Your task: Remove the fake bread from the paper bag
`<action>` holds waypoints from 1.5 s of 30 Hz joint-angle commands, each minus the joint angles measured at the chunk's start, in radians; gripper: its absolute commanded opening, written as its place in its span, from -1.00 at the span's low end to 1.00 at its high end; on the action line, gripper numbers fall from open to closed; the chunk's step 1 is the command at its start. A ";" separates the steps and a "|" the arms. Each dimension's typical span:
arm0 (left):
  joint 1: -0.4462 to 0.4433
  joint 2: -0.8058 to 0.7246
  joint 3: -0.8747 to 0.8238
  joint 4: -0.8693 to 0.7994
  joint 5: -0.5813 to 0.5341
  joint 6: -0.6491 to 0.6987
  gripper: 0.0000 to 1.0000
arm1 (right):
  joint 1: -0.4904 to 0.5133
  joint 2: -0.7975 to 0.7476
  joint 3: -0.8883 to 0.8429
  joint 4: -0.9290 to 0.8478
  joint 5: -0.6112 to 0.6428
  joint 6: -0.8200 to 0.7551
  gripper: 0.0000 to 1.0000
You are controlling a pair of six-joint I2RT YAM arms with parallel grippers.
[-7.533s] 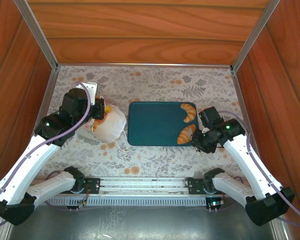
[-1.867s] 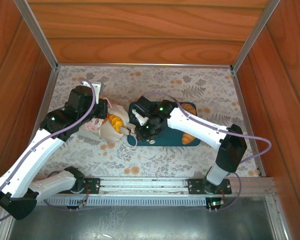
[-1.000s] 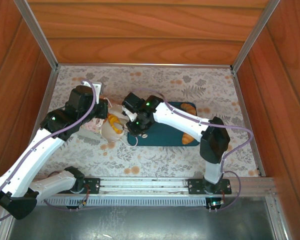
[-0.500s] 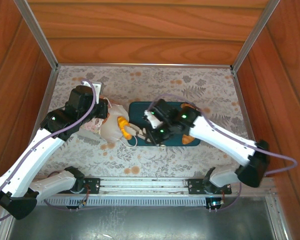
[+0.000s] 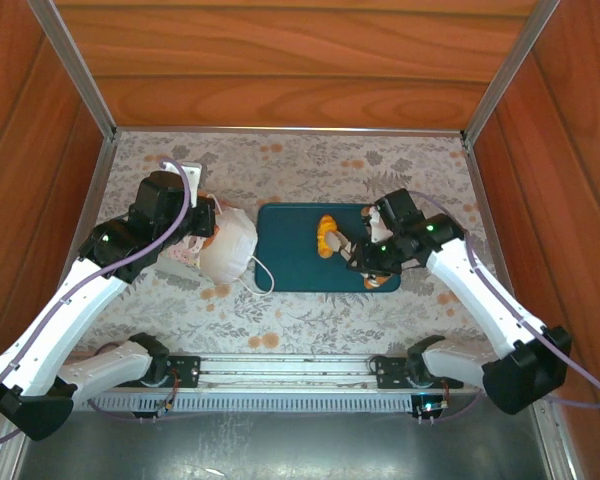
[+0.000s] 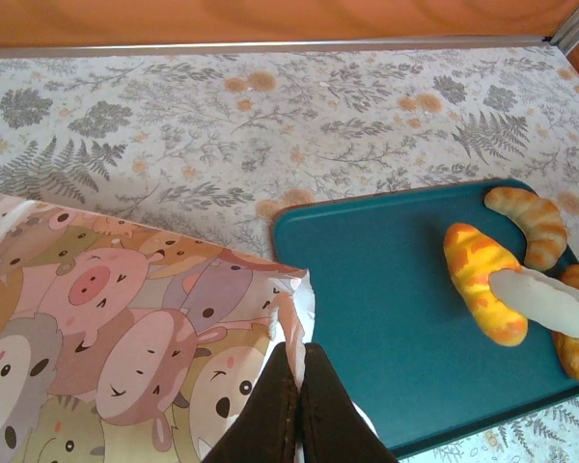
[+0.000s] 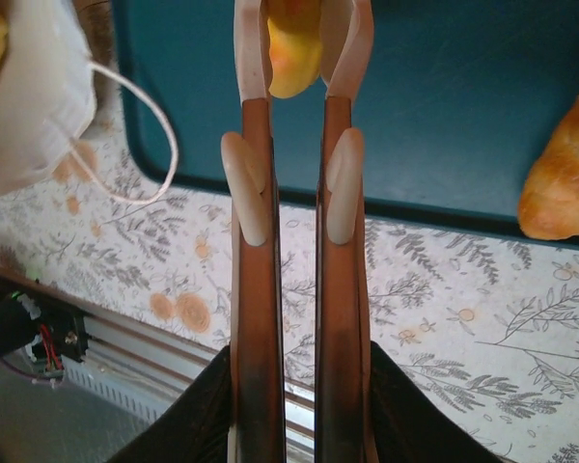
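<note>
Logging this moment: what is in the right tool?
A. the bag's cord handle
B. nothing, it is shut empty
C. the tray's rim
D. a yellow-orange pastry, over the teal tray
D: the right tool grips a yellow-orange pastry over the teal tray, while the cord handle lies apart from it beside the paper bag.

The right end effector (image 5: 340, 243), a second ago reaching into the mouth of the paper bag (image 5: 228, 250), has drawn back over the teal tray (image 5: 285, 262) with an orange pastry (image 5: 326, 237) clamped between its fingers. The bag's mouth, which showed orange bread earlier, now shows only a bit of it from above.
</note>
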 commanded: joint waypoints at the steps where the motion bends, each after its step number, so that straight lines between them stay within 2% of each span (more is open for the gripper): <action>1: 0.004 -0.005 0.015 0.034 0.002 -0.001 -1.00 | -0.052 0.054 0.001 0.036 -0.061 -0.077 -0.38; 4: 0.004 0.001 0.027 0.033 0.007 0.007 -1.00 | -0.103 0.097 -0.002 0.032 -0.079 -0.108 -0.39; 6: 0.004 -0.004 0.026 0.034 0.002 0.005 -1.00 | -0.120 0.111 0.004 0.012 -0.084 -0.134 -0.32; 13: 0.003 -0.004 0.026 0.034 -0.003 0.001 -1.00 | -0.137 0.136 0.058 -0.115 0.115 -0.204 -0.16; 19: 0.004 0.002 0.031 0.034 0.003 0.001 -1.00 | -0.133 0.152 0.171 -0.186 0.135 -0.253 -0.07; 23: 0.004 0.007 0.031 0.036 0.005 0.001 -1.00 | -0.082 0.178 0.205 -0.199 0.194 -0.238 -0.05; 26: 0.004 0.008 0.032 0.036 0.003 0.002 -1.00 | -0.013 0.249 0.267 -0.284 0.342 -0.202 -0.06; 30: 0.004 0.007 0.031 0.035 0.004 0.006 -1.00 | 0.070 0.319 0.328 -0.343 0.467 -0.180 -0.02; 37: 0.004 0.006 0.026 0.037 0.002 0.008 -1.00 | 0.134 0.358 0.382 -0.323 0.446 -0.166 -0.01; 43: 0.003 -0.010 0.016 0.037 -0.003 0.006 -1.00 | 0.142 0.369 0.419 -0.355 0.494 -0.156 -0.04; 45: 0.003 -0.015 0.011 0.037 -0.008 0.006 -1.00 | 0.143 0.366 0.428 -0.356 0.474 -0.155 -0.06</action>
